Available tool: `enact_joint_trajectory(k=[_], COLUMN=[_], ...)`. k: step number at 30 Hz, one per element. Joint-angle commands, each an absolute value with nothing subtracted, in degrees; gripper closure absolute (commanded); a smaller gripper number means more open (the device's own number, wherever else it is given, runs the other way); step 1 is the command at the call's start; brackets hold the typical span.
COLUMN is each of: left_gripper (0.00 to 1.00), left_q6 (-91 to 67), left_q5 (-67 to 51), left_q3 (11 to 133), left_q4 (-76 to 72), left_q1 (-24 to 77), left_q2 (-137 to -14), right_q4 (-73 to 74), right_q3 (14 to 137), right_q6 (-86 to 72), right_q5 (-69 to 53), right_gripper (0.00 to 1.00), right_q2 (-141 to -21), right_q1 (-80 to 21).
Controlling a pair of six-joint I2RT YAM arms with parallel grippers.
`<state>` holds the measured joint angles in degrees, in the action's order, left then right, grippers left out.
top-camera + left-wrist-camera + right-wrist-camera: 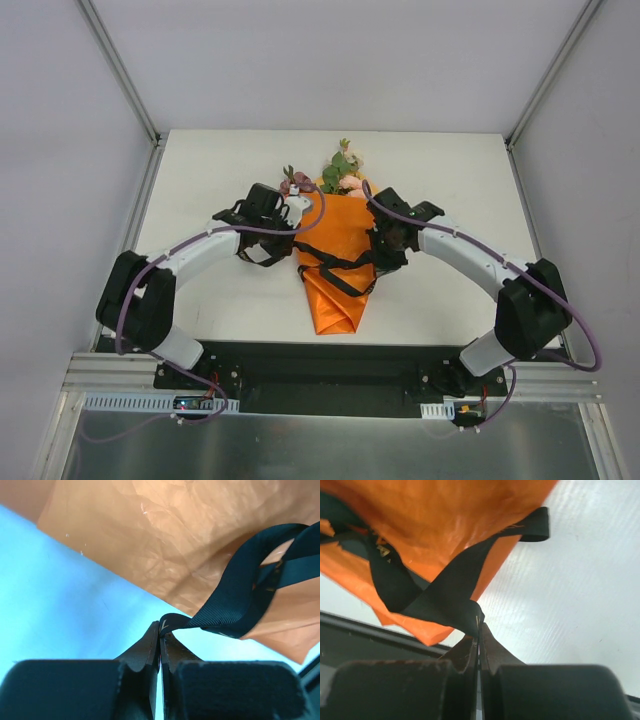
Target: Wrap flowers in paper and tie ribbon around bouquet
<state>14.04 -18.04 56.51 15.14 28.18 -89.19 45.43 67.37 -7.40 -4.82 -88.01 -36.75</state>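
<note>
The bouquet [335,270] lies mid-table as an orange paper cone, tip toward me, with pink flowers [345,175] and green leaves at its far end. The black ribbon [335,262] crosses the cone's middle. My left gripper [288,247] sits at the cone's left edge; in the left wrist view its jaws [161,626] are shut on a ribbon [240,595] end beside the paper [175,545]. My right gripper [381,252] is at the cone's right edge, and the right wrist view shows it [479,629] shut on another stretch of ribbon [445,595] above the paper [435,525].
The white table [220,300] is ringed by grey walls and metal frame posts [120,70]. A black base plate [320,375] runs along the near edge. Purple cables [130,300] trail along both arms.
</note>
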Motion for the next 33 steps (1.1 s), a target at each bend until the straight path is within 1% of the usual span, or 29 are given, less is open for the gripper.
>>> enact_joint_trajectory(k=[1,5,7,12,15,19,22,26,28,30,31,33], left_gripper=[1.0,1.0,1.0,1.0,1.0,1.0,1.0,1.0,1.0,1.0,1.0,1.0], left_q6=[-2.2,-16.0,-19.7,-30.3,-37.6,-45.4,-51.2,-56.1,-57.7,-58.7,-58.7,-58.7], left_q5=[-18.6,-8.8,-9.3,-10.1,-8.9,-6.8,-6.3,-10.2,-12.5,-13.4,-13.6,-14.2], left_q3=[53.3,51.9,51.7,51.5,50.6,49.2,47.5,46.7,45.3,44.2,44.1,43.4], left_q4=[14.8,14.7,14.8,14.8,14.8,15.7,15.8,16.4,16.3,16.7,17.1,17.7], left_q1=[28.7,28.0,27.5,26.2,25.1,22.2,19.6,12.9,11.1,9.4,9.0,8.0], left_q2=[-82.5,-80.2,-79.7,-79.3,-78.7,-77.9,-77.0,-78.6,-79.1,-79.0,-78.7,-77.8], right_q4=[42.1,36.8,34.1,34.3,35.2,37.8,44.6,45.1,48.5,49.7,53.5,54.4], right_q3=[65.2,62.4,61.7,60.1,58.0,56.5,57.7,59.8,62.0,65.2,66.6,70.3], right_q6=[-23.4,-31.5,-33.6,-43.5,-50.8,-56.0,-61.5,-57.7,-56.7,-52.1,-51.4,-44.6], right_q5=[4.9,10.7,15.1,26.3,28.9,32.2,36.3,36.0,35.5,33.8,33.9,32.9], right_gripper=[1.0,1.0,0.99,1.0,1.0,1.0,1.0,1.0,1.0,1.0,1.0,1.0], right_q2=[-84.0,-81.8,-81.3,-81.6,-81.9,-80.8,-79.5,-79.4,-81.6,-84.4,-85.5,-87.2], right_q1=[-37.3,-38.2,-39.8,-43.0,-43.1,-43.2,-42.8,-40.5,-39.7,-38.7,-38.8,-38.9])
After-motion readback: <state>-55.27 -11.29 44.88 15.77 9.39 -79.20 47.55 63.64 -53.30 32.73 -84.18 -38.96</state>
